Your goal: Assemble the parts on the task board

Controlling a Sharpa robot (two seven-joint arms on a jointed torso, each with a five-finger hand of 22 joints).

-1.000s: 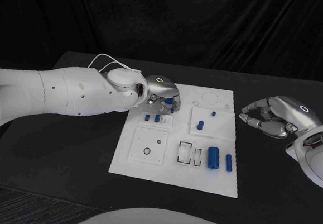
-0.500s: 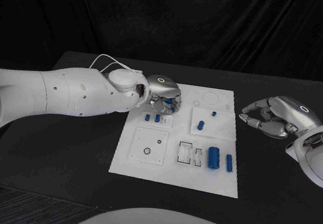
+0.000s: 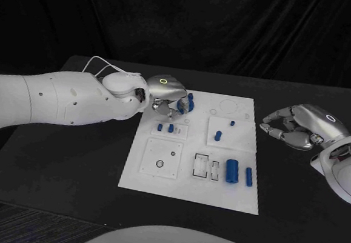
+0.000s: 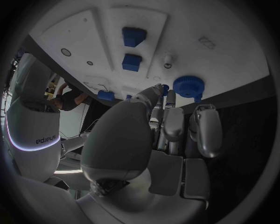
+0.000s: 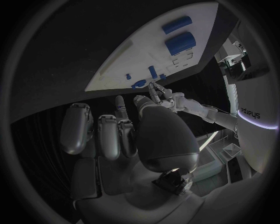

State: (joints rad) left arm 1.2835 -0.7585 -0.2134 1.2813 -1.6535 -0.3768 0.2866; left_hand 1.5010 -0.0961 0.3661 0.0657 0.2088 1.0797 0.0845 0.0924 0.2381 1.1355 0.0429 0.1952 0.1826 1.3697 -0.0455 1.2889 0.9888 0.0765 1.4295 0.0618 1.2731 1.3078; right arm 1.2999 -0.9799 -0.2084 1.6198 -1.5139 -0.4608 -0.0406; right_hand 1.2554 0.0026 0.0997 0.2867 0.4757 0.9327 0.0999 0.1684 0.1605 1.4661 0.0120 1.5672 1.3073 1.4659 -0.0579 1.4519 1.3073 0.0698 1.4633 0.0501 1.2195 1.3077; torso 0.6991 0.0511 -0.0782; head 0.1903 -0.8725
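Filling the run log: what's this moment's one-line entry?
left hand: holds blue part above board | right hand: curled, empty, off board | two big blue parts loose on board

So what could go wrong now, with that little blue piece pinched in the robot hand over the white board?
The left robot hand holds the blue part only at its fingertips, so it might slip or tilt and drop onto the task board. Two small blue pieces stand just below the hand, so a careless descent could knock them. The right robot hand waits off the board, too far to help.

Matt white task board; glossy silver left hand.
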